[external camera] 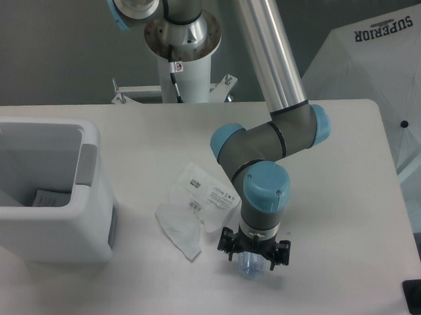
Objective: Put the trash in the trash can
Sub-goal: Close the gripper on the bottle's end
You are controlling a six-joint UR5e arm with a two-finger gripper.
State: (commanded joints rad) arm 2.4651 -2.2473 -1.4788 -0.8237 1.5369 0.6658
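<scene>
The gripper (252, 258) points straight down near the front edge of the table (333, 203), a little right of its middle. Its black fingers (227, 242) straddle a clear plastic bottle (250, 267) that lies on the tabletop; only the blue-tinted end of the bottle shows beneath the tool, the rest being hidden by the wrist. The fingers sit close on either side of the bottle, but whether they press on it or merely flank it cannot be told from this view.

Just left of the gripper, nearer the middle of the table, lies the wrinkly clear plastic bag (194, 216), flat on the surface, with a white printed label facing up at its back end. The bag and the bottle lie near each other but do not appear to touch.

The trash can (47, 193), a white boxy bin with a grey panel on its side, stands at the left edge of the table, well apart from both items. Its top is open, and something pale with a label lies inside on its floor.

At the right, beyond the table edge, stands a white object bearing the printed word SUPERIOR (384, 29).
</scene>
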